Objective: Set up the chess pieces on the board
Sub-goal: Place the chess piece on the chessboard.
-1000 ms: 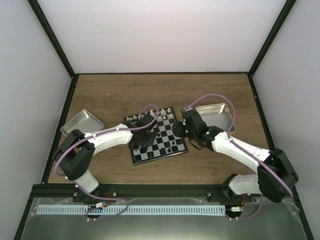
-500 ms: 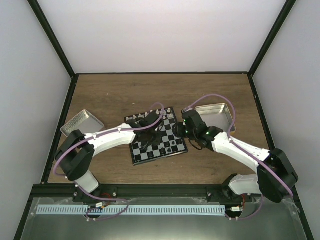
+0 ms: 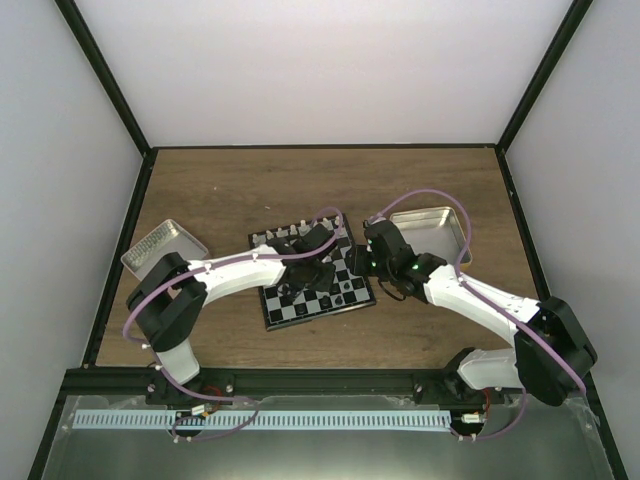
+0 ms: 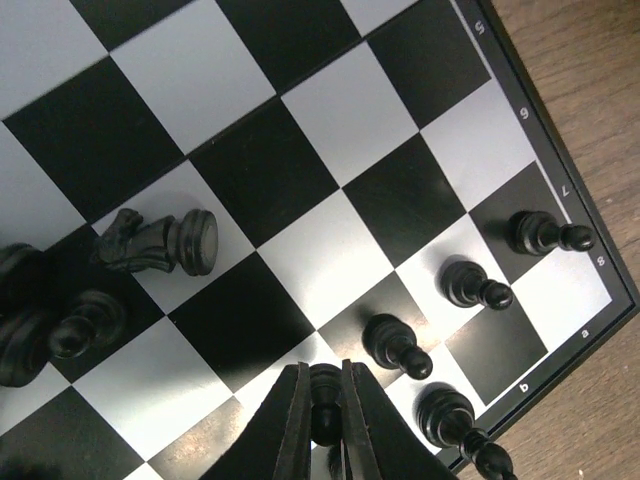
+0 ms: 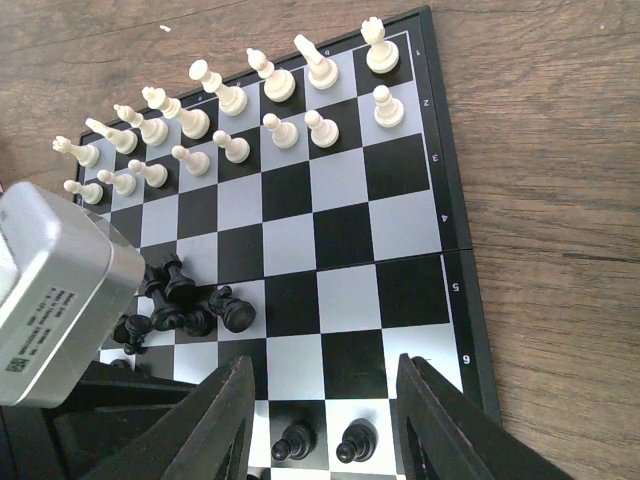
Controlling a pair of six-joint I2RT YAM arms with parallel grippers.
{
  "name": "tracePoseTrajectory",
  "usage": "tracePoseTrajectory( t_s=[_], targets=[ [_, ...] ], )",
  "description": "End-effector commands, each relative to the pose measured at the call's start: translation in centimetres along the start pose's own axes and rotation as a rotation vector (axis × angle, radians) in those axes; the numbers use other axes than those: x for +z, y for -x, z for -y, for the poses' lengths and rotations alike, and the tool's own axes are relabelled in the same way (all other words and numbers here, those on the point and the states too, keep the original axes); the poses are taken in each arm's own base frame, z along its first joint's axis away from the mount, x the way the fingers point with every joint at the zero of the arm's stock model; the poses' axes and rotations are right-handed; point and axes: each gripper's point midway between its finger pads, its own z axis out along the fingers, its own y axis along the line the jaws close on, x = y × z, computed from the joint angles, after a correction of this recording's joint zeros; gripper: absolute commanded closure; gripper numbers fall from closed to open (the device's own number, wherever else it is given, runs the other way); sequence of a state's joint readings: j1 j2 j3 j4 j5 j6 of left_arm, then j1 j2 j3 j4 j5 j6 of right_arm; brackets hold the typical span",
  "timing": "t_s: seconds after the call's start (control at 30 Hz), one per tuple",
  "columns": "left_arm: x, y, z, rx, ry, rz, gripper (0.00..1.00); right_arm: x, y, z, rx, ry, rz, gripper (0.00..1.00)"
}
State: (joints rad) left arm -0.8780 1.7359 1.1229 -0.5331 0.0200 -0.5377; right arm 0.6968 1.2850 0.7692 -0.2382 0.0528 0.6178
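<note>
My left gripper (image 4: 322, 405) is pinching a black piece (image 4: 324, 392) between its closed fingers (image 4: 292, 425), low over a square near the board's (image 4: 250, 170) corner. Three pawns (image 4: 470, 285) are standing in a line one row in from the edge there, and the piece I am gripping is sitting at the end of that line. A knight (image 4: 160, 243) is lying on its side nearer the middle, with a heap (image 4: 50, 330) of black pieces just beside it. My right gripper (image 5: 325, 425) is hovering at the board's right edge, about midway along it, its fingers (image 5: 225, 420) spread apart and gripping nothing. The white pieces are standing in two rows along their edge. A tin (image 3: 163, 245) is sitting near the table's (image 3: 220, 190) left edge.
</note>
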Motion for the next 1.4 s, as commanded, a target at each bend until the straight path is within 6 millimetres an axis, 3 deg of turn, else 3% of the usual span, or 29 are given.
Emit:
tracePoseTrajectory(
  t_s=[0.0,0.33,0.77,0.9,1.07,1.37],
  targets=[
    [-0.4,0.5,0.2,0.026,0.021,0.007,0.91,-0.4,0.7,0.2,0.003,-0.003,0.033,0.59],
    [0.2,-0.9,0.5,0.044,0.011,-0.035,0.9,-0.4,0.6,0.2,0.005,-0.001,0.03,0.59],
    [0.9,-1.0,-0.2,0.044,0.055,-0.042,0.9,-0.4,0.6,0.3,0.002,-0.005,0.03,0.59],
    [0.6,-1.2,-0.3,0.051,0.053,-0.042,0.89,-0.5,0.7,0.2,0.001,-0.004,0.036,0.59],
    [0.2,-1.0,0.1,0.06,0.034,-0.038,0.8,-0.8,0.9,0.2,0.001,-0.003,0.045,0.59],
    [-1.3,-0.1,0.1,0.059,0.036,0.008,0.79,-1.2,1.3,0.2,0.005,-0.003,0.067,0.59]
  ],
)
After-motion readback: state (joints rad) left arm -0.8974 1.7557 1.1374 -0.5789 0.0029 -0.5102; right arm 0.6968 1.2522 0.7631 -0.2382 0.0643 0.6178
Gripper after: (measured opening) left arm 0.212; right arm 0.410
